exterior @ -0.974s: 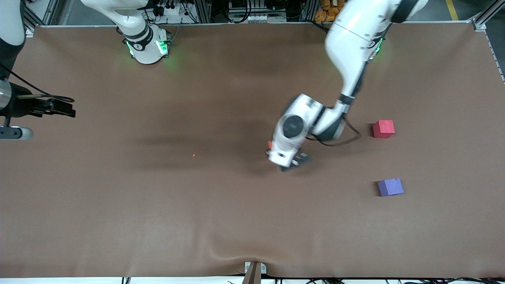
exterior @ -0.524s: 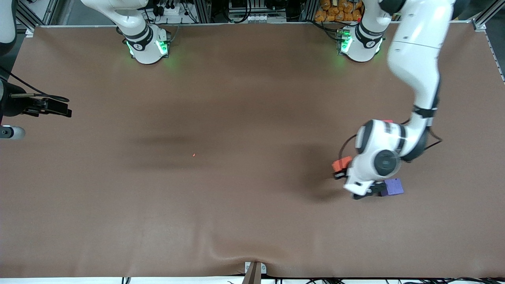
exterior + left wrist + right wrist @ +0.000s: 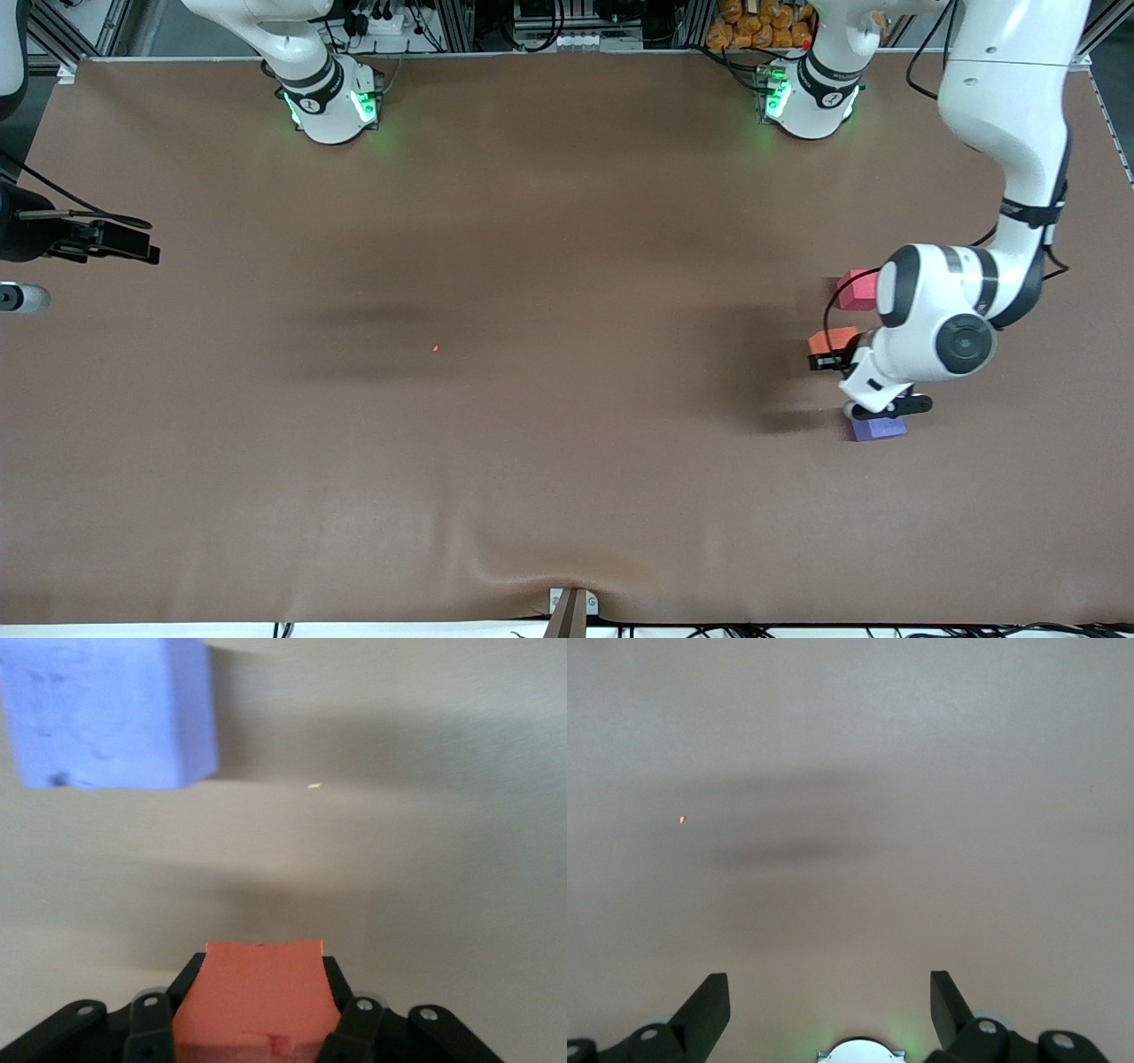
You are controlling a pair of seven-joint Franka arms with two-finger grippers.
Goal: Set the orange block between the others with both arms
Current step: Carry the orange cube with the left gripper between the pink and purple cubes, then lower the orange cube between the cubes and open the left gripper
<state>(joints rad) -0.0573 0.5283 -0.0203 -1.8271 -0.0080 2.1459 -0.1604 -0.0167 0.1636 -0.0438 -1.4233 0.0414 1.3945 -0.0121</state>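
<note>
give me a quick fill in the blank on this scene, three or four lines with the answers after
1. The left tool is shut on the ____ block.
2. The purple block lies ____ to the front camera than the red block.
3. The right tool is ____ and holds nothing.
4. The orange block hangs over the ____.

Missing words: orange; nearer; open; table

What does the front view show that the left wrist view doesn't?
Front only: the red-pink block, both arms, and the right gripper open, waiting at the right arm's end of the table. Left wrist only: the finger pads pressed against the orange block's sides. Both: the left gripper shut on the orange block, with the purple block close by.
</note>
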